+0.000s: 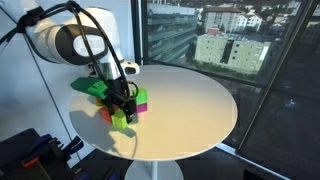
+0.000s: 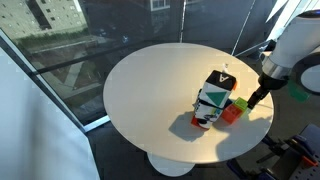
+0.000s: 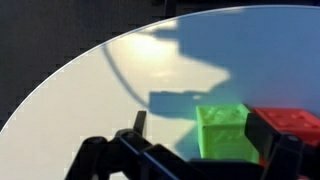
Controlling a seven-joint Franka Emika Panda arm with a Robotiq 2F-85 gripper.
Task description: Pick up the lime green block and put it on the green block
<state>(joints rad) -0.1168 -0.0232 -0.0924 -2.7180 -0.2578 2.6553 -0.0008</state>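
Close by the lime green block (image 1: pixel 122 120), the hand (image 1: pixel 124 104) is wide open; go straight down, then squeeze softly.

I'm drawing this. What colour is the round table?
White. The table shows best in an exterior view.

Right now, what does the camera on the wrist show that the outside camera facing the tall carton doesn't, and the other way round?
Only the wrist view: that the claw is open, fingers spread. Only the exterior view: the upright carton, the robot arm, the whole round table and the window. Both: a green block, shade hard to judge, beside a red block.
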